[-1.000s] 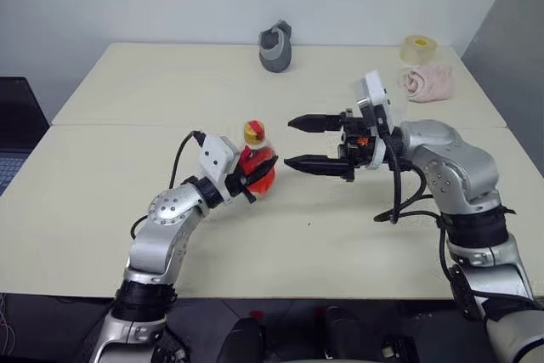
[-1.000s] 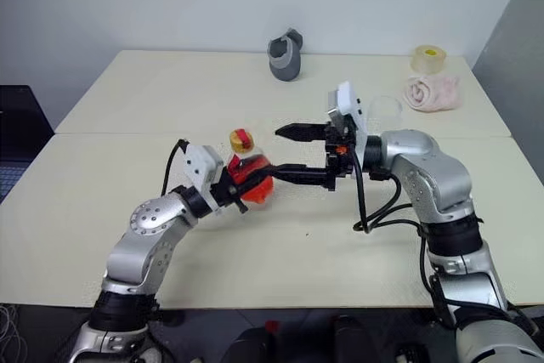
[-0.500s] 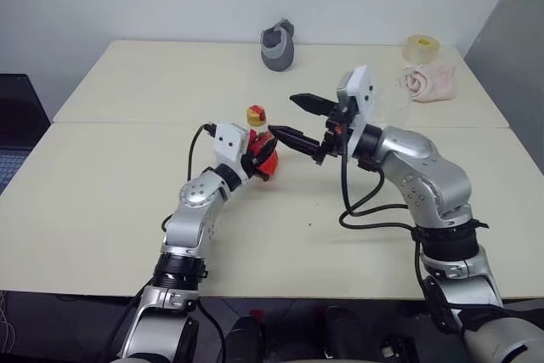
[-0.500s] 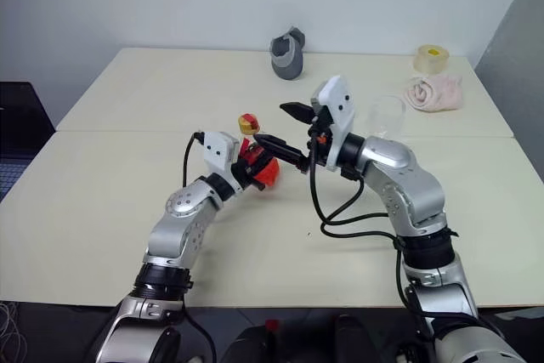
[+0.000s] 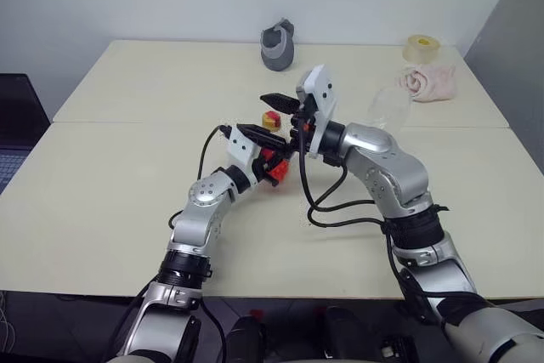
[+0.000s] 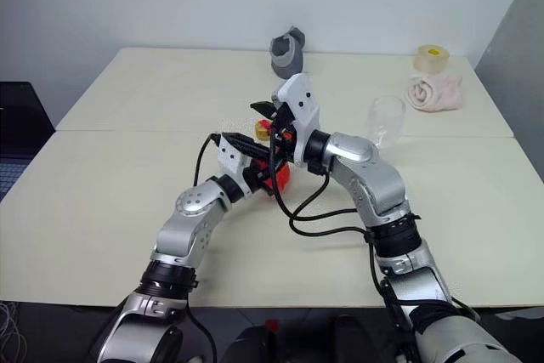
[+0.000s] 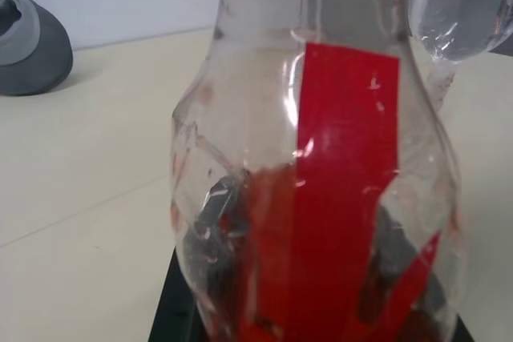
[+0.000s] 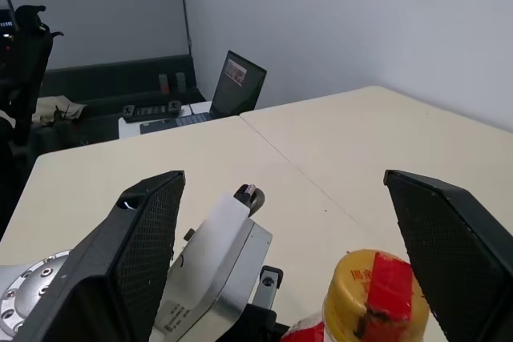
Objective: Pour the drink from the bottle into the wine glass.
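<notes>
The bottle (image 5: 274, 163) is small and clear, with a red label (image 7: 345, 190) and a yellow-and-red cap (image 5: 271, 121). It stands upright just above the table, with my left gripper (image 5: 270, 169) shut on its body. The red drink (image 7: 264, 278) fills its lower part. My right gripper (image 5: 267, 118) is open, level and pointing left, with one finger (image 8: 136, 262) on each side of the cap and apart from it. The wine glass (image 5: 387, 108) stands upright and clear behind my right arm; its bowl (image 7: 457, 6) shows past the bottle.
A grey cup-like object (image 5: 276, 44) sits at the table's far edge. A tape roll (image 5: 418, 47) and a pink cloth (image 5: 427, 82) lie at the far right. A laptop (image 5: 17, 125) is off the table's left side. The table (image 5: 102, 201) is bare at front left.
My right gripper swung left and now brackets the bottle's cap. My left arm pushed the held bottle a little forward and to the right.
</notes>
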Robot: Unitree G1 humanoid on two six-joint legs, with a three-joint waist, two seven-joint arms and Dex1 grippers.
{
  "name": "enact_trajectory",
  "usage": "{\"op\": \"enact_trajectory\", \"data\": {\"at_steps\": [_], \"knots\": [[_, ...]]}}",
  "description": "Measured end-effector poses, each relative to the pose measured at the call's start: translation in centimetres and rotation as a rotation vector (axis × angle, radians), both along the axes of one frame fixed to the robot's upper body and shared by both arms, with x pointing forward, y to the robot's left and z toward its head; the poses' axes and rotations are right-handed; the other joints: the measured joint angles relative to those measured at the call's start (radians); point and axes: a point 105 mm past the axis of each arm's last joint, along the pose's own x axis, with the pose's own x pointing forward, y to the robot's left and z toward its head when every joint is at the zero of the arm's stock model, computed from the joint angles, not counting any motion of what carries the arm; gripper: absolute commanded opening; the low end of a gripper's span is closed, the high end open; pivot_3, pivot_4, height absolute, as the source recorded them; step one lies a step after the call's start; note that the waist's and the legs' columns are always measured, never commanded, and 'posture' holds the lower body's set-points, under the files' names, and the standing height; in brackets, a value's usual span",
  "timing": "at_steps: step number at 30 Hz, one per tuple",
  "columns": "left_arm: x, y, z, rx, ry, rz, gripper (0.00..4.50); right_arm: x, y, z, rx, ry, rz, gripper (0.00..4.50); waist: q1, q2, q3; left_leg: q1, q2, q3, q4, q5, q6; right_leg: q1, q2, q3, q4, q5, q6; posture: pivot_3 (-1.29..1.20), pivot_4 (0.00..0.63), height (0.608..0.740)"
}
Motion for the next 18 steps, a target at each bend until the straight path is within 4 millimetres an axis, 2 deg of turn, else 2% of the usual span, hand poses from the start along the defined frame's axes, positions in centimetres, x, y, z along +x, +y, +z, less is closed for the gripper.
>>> {"op": "enact_trajectory", "data": {"at_steps": [10,18], "knots": [[-0.3,-0.5,-0.1,0.011,0.005,-0.030,0.99,0.7,0.5,0.2,0.009,0.004,-0.002,4.26,-0.001,0.000,0.000,0.000,0.000,0.000,0.000,0.000,0.000,0.000,0.000,0.000,0.000,0.000,0.000,0.00,0.150,0.740],[-0.9,-0.9,0.3,0.008,-0.011,-0.046,0.99,2.8,-0.9,-0.8,0.026,0.079,-0.105,4.26,-0.001,0.000,0.000,0.000,0.000,0.000,0.000,0.000,0.000,-0.001,0.000,0.001,0.000,0.000,0.000,0.00,0.150,0.740]]}}
